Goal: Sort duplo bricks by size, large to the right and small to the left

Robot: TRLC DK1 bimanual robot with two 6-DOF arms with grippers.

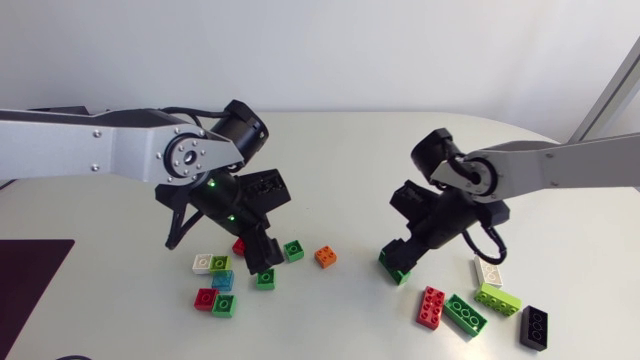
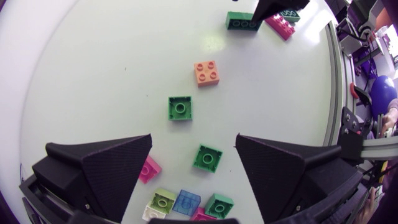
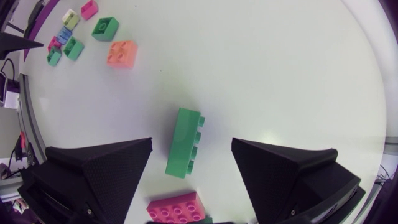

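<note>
- The orange brick (image 1: 325,257) sits near the middle of the tabletop (image 1: 340,160). Everything else is placed from it.
- Just to its right lies the long green brick (image 3: 184,143), tipped on its side with the studs facing sideways.
- The right claw (image 1: 402,258) straddles that brick and is open. One finger stands off each flank, with a gap on both sides and neither touching.
- The brick's long axis runs straight ahead of the claw, in line with the fingers. A squeeze would likely meet its two long faces with no wrist turn.
- The right arm is plainly the nearer one. The left claw (image 2: 193,142) is left of the orange brick, also open, over a small green brick (image 2: 207,158) that it does not touch.
- Farther right of the orange brick than the long green one is the large pile (image 1: 465,315): red, green, lime, white and black.
- Left of the orange brick the small pile (image 1: 215,285) clusters around the left claw.
- The tabletop is white, smooth and faintly glossy, so a brick on its narrow side may skid or topple if nudged. There is bare surface between the long green brick and the orange one.
</note>
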